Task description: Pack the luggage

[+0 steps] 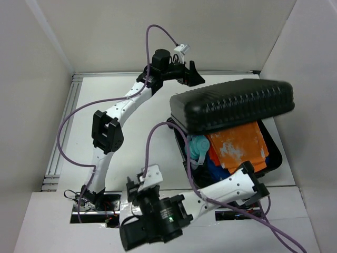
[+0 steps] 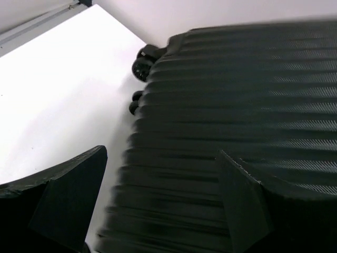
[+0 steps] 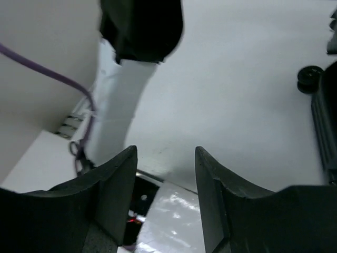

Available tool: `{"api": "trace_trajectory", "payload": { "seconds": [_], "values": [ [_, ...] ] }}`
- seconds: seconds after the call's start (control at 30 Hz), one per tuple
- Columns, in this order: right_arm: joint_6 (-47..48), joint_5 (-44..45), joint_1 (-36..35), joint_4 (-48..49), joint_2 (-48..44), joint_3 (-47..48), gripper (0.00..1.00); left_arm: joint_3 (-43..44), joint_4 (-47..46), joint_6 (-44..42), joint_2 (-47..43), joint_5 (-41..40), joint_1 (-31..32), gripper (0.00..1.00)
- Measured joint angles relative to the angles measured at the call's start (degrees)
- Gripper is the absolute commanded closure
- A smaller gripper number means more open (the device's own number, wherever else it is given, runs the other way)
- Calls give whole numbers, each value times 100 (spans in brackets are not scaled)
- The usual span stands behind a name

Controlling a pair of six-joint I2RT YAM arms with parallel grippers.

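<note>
The luggage, a black ribbed suitcase, lies open at the right. Its lid (image 1: 234,105) is tilted partway down over the base (image 1: 275,158). The base holds an orange cloth (image 1: 239,145), a teal item (image 1: 199,147) and something blue (image 1: 216,169). My left gripper (image 1: 190,74) is open at the lid's far left corner. In the left wrist view its fingers (image 2: 162,153) point nearly level, only the right one in front of the ribbed shell (image 2: 237,105), near the wheels (image 2: 142,66). My right gripper (image 1: 141,183) is open and empty, raised near the arm bases and left of the suitcase; it also shows in the right wrist view (image 3: 166,150).
White walls enclose the table on three sides. A metal rail (image 1: 63,132) runs along the left edge. Purple cables loop from both arms. The left arm (image 3: 124,95) and a suitcase wheel (image 3: 310,79) show in the right wrist view.
</note>
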State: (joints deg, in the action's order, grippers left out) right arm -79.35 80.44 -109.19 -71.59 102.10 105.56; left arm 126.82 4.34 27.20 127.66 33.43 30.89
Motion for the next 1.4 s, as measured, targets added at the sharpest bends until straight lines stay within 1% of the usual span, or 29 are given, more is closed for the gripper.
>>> {"api": "trace_trajectory", "payload": {
  "seconds": [0.03, 0.1, 0.17, 0.2, 0.23, 0.27, 0.3, 0.33, 0.37, 0.43, 0.47, 0.53, 0.63, 0.73, 0.8, 0.87, 0.9, 0.97, 1.1, 1.17, 1.27, 1.33, 1.4],
  "values": [
    [299, 2, -125, 7, 68, 354, 43, -13, -7, 0, 0, 0, 20, 3],
    [1401, 35, -197, 258, 66, 1104, 40, -92, -20, 0, -2, -17, 24, 3],
    [2763, 96, 76, 1080, -208, 1410, 34, -323, -55, -28, -28, -144, 9, 3],
    [3482, 109, 372, 1639, -459, 1388, 29, -444, -46, -46, -37, -205, -4, 3],
    [3963, 122, 680, 2033, -688, 1338, 25, -542, -15, -61, -44, -267, -24, 3],
    [4494, 96, 804, 2522, -767, 1287, 20, -667, 33, -103, -48, -361, -55, 3],
    [4944, 28, 1582, 3049, -1338, 984, 17, -787, 70, -125, -70, -415, -101, 3],
    [5311, -37, 2013, 3427, -1709, 708, 13, -905, 96, -131, -109, -470, -164, 3],
    [5652, -70, 2406, 3735, -2061, 466, 6, -1056, 129, -129, -166, -509, -254, 3],
    [6157, -26, 2855, 4175, -2557, 313, 1, -1290, 170, -129, -306, -590, -481, 3],
    [6371, 46, 2964, 4387, -2702, 313, 1, -1370, 179, -127, -372, -632, -603, 3],
    [6577, 205, 3071, 4513, -2870, 376, 1, -1447, 210, -136, -494, -695, -857, 3],
    [6500, 387, 3147, 4358, -2870, 439, 1, -1401, 275, -181, -595, -822, -1145, 3],
    [6623, 396, 3178, 4413, -2804, -160, 1, -1196, 339, -249, -599, -881, -1259, 3],
    [6841, -4, 3329, 4548, -2712, -625, 1, -1187, 365, -315, -599, -883, -1213, 3],
    [7023, -540, 3611, 4583, -2402, -841, 1, -1237, 420, -334, -599, -881, -1182, 3],
    [7114, -815, 3858, 4581, -2186, -848, 1, -1320, 424, -345, -619, -872, -1172, 3],
    [7241, -1416, 4435, 4489, -1635, -575, 1, -1539, 470, -352, -662, -861, -1198, 3],
    [7385, -2559, 5781, 4474, -717, 284, 1, -2026, 564, -372, -782, -839, -1456, 3],
    [7366, -3233, 6583, 4500, -595, 448, 1, -2304, 597, -433, -905, -813, -1631, 3],
    [7077, -4061, 8054, 4448, -584, 741, 1, -2485, 627, -492, -1038, -785, -1849, 3],
    [6752, -4378, 9018, 4293, -577, 1016, 1, -2492, 643, -601, -1099, -778, -1912, 3],
    [6435, -4483, 9788, 4129, -680, 1075, 1, -2428, 656, -656, -1123, -750, -1906, 3]
  ]
}}
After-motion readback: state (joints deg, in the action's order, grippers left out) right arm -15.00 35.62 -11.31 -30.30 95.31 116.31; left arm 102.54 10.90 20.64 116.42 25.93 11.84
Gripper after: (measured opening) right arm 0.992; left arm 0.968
